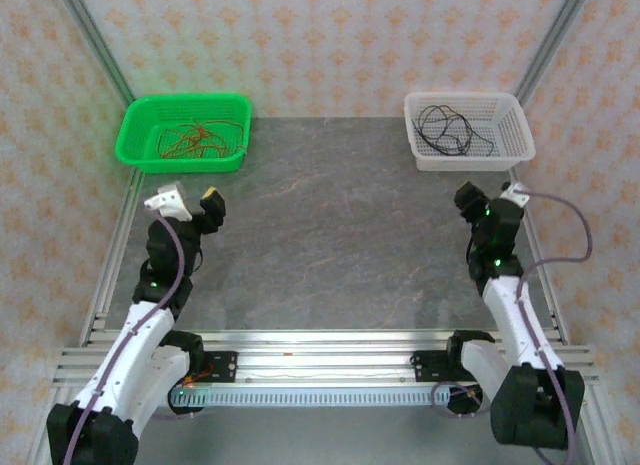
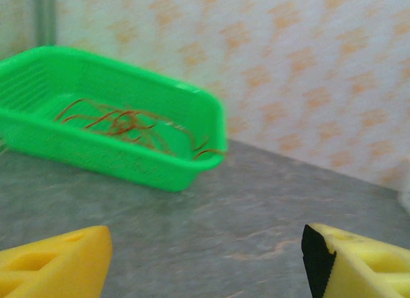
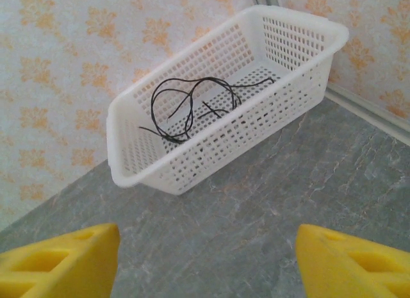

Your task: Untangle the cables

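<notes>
Thin red cables lie looped inside a green basket at the back left; the left wrist view shows the same red cables in that green basket. Thin black cables lie in a white mesh basket at the back right, and the right wrist view shows those black cables inside the white basket. My left gripper hovers in front of the green basket, open and empty. My right gripper is near the white basket, open and empty.
A grey stone-patterned table stretches between the two arms. Patterned walls close the back and sides, with metal frame posts at the corners. An aluminium rail runs along the near edge.
</notes>
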### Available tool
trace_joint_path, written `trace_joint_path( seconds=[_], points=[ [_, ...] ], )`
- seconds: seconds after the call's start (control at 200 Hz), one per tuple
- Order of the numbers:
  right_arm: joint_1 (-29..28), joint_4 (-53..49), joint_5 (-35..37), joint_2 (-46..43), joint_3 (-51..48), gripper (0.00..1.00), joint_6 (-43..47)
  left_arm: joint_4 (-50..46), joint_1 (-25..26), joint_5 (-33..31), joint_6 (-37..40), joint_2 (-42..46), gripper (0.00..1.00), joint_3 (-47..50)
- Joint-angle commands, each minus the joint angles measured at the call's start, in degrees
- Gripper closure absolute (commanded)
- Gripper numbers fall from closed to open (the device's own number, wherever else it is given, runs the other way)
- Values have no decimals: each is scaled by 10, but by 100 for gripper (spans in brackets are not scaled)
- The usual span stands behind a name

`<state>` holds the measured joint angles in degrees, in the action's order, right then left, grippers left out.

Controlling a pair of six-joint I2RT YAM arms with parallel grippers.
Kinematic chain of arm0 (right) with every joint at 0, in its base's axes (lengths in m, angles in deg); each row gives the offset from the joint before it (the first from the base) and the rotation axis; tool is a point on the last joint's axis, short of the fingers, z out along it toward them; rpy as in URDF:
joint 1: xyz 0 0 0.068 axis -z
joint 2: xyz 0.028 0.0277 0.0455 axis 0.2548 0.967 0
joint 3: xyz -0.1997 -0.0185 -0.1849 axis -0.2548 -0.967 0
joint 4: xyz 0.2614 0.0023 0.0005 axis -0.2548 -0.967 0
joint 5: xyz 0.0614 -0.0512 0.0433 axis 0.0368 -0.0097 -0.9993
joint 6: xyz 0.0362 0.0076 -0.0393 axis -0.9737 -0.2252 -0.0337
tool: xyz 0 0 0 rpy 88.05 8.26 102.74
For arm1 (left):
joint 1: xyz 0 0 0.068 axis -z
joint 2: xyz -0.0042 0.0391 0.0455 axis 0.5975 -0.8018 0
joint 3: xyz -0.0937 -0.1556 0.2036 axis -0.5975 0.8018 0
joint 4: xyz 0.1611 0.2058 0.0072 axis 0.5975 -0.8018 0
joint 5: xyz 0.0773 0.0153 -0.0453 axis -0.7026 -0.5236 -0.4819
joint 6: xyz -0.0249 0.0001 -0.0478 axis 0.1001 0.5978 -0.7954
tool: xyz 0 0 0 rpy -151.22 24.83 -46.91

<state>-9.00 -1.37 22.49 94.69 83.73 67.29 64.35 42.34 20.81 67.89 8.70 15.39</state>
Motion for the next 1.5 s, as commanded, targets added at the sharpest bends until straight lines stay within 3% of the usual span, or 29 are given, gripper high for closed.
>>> trace_joint_path(
  seconds=[0.0, 0.065, 0.155, 0.265, 0.385, 0.491, 0.616, 0.676, 0.696, 0.746, 0.766, 0.791, 0.836, 0.871, 0.916, 0.991, 1.066, 1.492],
  points=[
    [-21, 234, -6, -32, -125, 20, 81, 224, 3, -174, 41, -20, 21, 84],
    [-35, 320, 5, -15, -173, 15, 101, 364, 2, -221, 84, -59, 21, 146],
    [-42, 356, 21, 43, -187, 15, 103, 523, -9, -243, 123, -145, 20, 197],
    [-46, 444, 28, 98, -215, 15, 107, 634, -28, -219, 121, -247, 20, 215],
    [-46, 533, 34, 151, -229, 14, 130, 685, -43, -181, 86, -332, 21, 216],
    [-46, 590, 12, 211, -222, 14, 144, 854, -46, -155, 107, -444, 20, 233],
    [-47, 688, 2, 319, -216, 14, 157, 739, -49, -99, 105, -424, 20, 205],
    [-48, 725, -31, 379, -196, 14, 172, 773, -50, -109, 116, -481, 18, 176],
    [-50, 704, -39, 381, -182, 14, 178, 767, -51, -104, 119, -486, 17, 167],
    [-51, 546, -42, 357, -123, 13, 185, 600, -53, -88, 105, -446, 16, 127],
    [-52, 530, -41, 366, -111, 10, 185, 560, -53, -87, 105, -441, 15, 105],
    [-52, 572, -38, 376, -124, 0, 181, 591, -48, -88, 117, -451, 13, 108],
    [-51, 578, -32, 373, -127, 0, 177, 671, -47, -86, 129, -475, 11, 126],
    [-52, 539, -30, 366, -116, 0, 180, 626, -47, -84, 122, -463, 8, 119],
    [-52, 571, -27, 372, -126, 0, 178, 585, -47, -84, 117, -450, 1, 109],
    [-54, 562, -19, 367, -124, 0, 178, 646, -46, -85, 129, -470, 1, 123],
    [-55, 557, -18, 366, -124, 0, 178, 603, -46, -77, 126, -458, 1, 111],
    [-55, 560, -18, 366, -124, 0, 179, 611, -49, -49, 133, -464, 1, 109]
  ],
)
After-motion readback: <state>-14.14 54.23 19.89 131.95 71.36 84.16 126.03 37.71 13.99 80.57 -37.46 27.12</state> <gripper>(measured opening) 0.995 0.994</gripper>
